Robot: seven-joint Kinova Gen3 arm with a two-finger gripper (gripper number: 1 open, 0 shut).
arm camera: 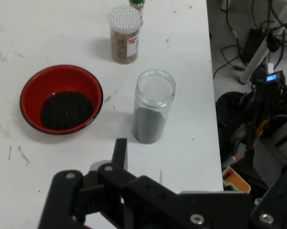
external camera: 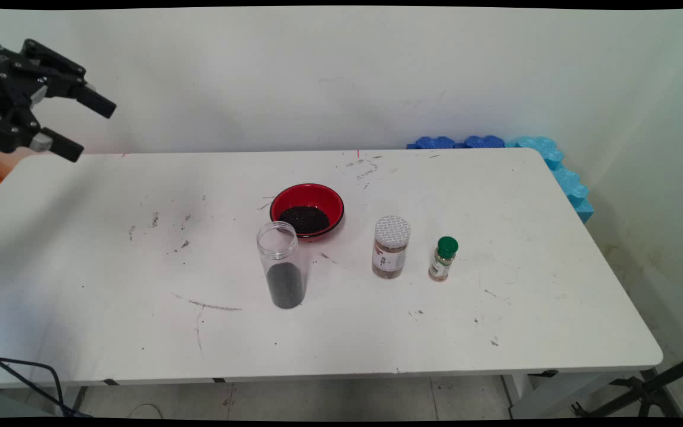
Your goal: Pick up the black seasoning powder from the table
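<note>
Main view: my gripper [external camera: 83, 127] hangs high at the far left, fingers spread apart, holding nothing. On the surface [external camera: 110, 308], well to its right and nearer: clear jar [external camera: 283, 265], upright, open-topped, part-filled with dark grains; red bowl [external camera: 308, 210] of the same just behind it; spice jar [external camera: 390, 247] and green-capped bottle [external camera: 443, 258] further right.

Hand view: clear jar [arm camera: 152, 113] nearest ahead of me, long axis vertical; red bowl [arm camera: 61, 99] beside it; spice jar [arm camera: 126, 34] beyond.
</note>
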